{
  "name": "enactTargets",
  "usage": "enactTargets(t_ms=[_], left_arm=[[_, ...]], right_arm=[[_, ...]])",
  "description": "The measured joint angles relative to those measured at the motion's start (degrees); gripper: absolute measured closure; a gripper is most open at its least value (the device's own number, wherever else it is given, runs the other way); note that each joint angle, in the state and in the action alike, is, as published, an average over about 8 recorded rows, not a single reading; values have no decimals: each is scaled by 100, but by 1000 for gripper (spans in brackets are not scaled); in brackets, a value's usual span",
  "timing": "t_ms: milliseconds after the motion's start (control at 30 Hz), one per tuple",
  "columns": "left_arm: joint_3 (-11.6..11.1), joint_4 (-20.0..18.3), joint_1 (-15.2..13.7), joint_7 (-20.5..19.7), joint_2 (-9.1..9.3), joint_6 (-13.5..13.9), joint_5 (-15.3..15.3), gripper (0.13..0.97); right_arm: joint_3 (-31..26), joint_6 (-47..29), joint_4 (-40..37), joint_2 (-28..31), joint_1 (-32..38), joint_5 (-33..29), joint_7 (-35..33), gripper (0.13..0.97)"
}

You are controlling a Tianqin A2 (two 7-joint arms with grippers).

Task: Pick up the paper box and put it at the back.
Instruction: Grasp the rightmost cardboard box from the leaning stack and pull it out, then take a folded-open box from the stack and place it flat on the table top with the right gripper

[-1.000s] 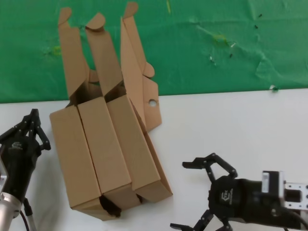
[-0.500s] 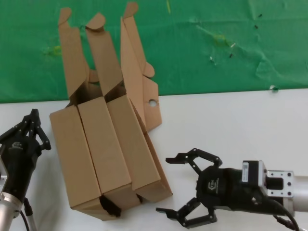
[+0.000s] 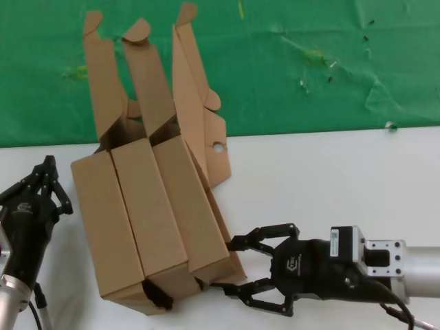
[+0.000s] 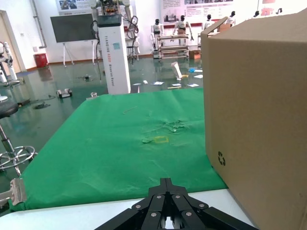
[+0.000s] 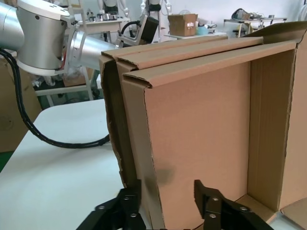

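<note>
Straddling the paper box [image 3: 196,213] near wall, right hand [image 3: 230,271] half open, fingertips partly hidden

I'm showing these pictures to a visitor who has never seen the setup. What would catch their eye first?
Most likely the three brown cartons packed side by side on the robot's left of the white table, lids standing open against the green cloth. Next, the right gripper, fingers open around the near corner of the rightmost one, the paper box. The left gripper waits beside the cartons.
</note>
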Motion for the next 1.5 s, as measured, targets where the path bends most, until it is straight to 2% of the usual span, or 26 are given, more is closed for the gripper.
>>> enactTargets(t_ms=[67,200,467,767,1067,1500], left_arm=[[0,0,0,0,0,0,0,954],[0,0,0,0,0,0,1,954],[0,0,0,0,0,0,1,954],[0,0,0,2,0,0,1,954],[0,0,0,2,0,0,1,954],[0,0,0,2,0,0,0,954]], right_arm=[[-39,-23,-30,-4,55,-16,19,632],[-95,-74,-91,-18,148,-25,33,632],[-192,-194,-162,-40,278,-18,12,809],[-202,-262,-90,33,293,9,-3,913],[-20,-86,446,404,75,-73,157,945],[895,599,1953,1710,-536,-434,1239,945]])
